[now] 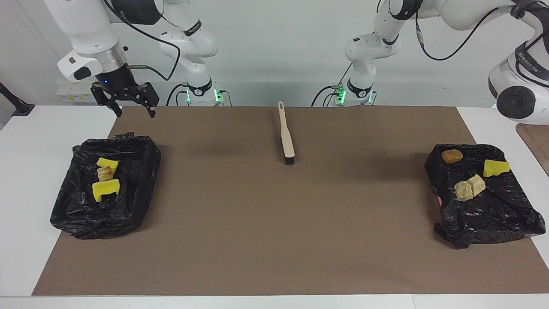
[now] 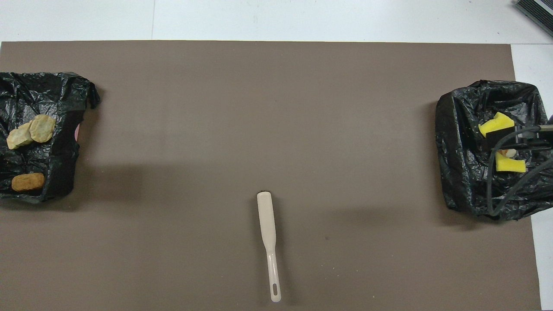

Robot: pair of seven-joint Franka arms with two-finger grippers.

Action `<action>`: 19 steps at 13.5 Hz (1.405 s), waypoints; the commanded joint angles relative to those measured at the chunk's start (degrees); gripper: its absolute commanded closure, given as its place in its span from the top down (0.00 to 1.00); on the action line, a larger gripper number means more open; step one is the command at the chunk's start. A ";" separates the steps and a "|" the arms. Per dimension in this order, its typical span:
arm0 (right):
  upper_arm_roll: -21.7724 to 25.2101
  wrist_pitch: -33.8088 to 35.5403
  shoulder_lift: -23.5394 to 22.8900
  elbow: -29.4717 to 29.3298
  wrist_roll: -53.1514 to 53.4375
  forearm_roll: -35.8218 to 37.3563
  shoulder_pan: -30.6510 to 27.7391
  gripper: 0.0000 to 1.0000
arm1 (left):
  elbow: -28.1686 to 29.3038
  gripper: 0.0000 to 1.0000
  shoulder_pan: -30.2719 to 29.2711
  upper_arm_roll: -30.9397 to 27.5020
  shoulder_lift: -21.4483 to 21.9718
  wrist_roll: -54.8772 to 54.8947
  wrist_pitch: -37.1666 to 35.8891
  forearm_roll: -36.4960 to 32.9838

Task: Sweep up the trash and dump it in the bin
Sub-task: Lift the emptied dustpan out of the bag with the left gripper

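The trash lies in two black-bagged bins. The bin (image 1: 493,219) (image 2: 47,90) at the left arm's end holds a brown lump (image 1: 451,156) (image 2: 27,182), a yellow chunk (image 1: 496,168) and two tan lumps (image 1: 469,188) (image 2: 31,131). The other bin (image 1: 107,214) (image 2: 458,142) holds two yellow chunks (image 1: 105,189) (image 2: 496,123) and a tan piece (image 1: 104,173). My right gripper (image 1: 135,112) hangs open and holds nothing, high up near that bin. My left wrist (image 1: 513,101) is raised beside its bin. A brown dustpan (image 1: 536,143) shows under it at the view's edge, with the fingers hidden.
A beige brush (image 1: 286,137) (image 2: 268,233) lies on the brown mat (image 1: 274,223) midway between the bins, its handle toward the robots. White table (image 1: 25,180) borders the mat at both ends. A cable loops over the bin at the right arm's end in the overhead view.
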State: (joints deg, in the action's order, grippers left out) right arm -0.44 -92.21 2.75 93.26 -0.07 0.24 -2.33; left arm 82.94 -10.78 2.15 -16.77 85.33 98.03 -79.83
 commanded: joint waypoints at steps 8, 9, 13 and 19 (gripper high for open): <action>-0.27 1.07 0.50 -0.10 1.22 -0.07 0.05 1.00 | -0.50 0.00 5.25 0.75 1.21 -2.35 -2.67 32.58; -0.27 1.07 0.50 -0.10 1.22 -0.07 0.05 1.00 | -0.41 0.00 5.25 0.75 1.47 -3.58 -2.06 37.07; -0.27 1.07 0.50 -0.10 1.22 -0.07 0.05 1.00 | 0.29 0.00 9.19 0.75 1.92 -13.58 -2.49 49.56; -0.27 1.07 0.50 -0.10 1.22 -0.07 0.05 1.00 | 3.80 0.00 22.63 0.84 -1.25 -35.38 0.13 57.67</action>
State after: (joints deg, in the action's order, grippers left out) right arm -0.55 -92.21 2.75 93.26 -0.02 0.24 -2.28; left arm 85.45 7.47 4.02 -17.34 55.48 96.23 -23.93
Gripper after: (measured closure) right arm 0.000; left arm 0.683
